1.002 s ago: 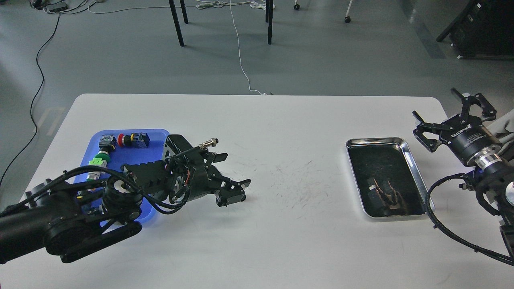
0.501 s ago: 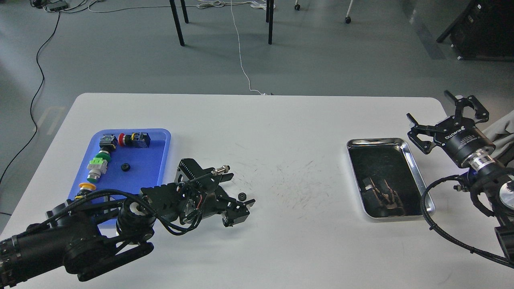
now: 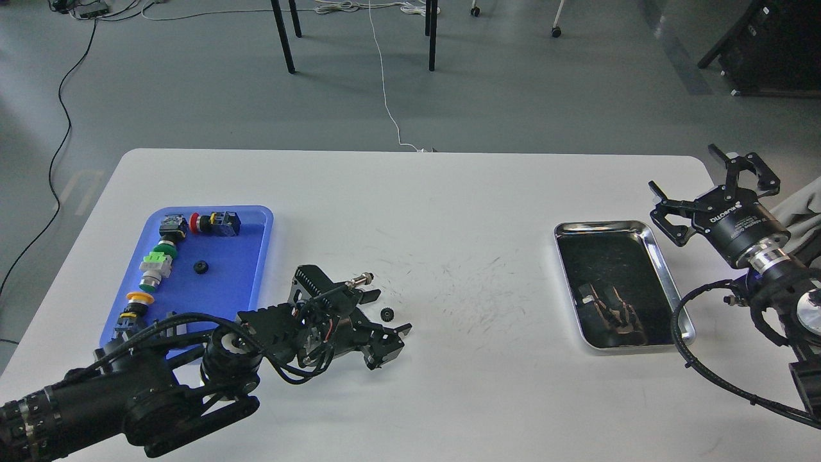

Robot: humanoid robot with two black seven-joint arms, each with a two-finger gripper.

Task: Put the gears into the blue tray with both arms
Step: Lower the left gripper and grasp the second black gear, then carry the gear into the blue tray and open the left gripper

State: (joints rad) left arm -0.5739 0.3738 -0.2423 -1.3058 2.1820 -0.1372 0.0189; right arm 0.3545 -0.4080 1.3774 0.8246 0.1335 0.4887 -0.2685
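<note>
A white desk stands on a grey floor strewn with cables. At its left lies the blue tray, with push-button switches along its left side and one gear already resting on its bare middle. Just right of the tray, the left claw lies low over the desk, fingers spread, with the second gear loose between them, not gripped. That gear looks light, rigid and apt to skid; pinching across its toothed rim seems wisest. Farther right sits a steel tray, and beyond it the right claw hangs wide open and empty.
</note>
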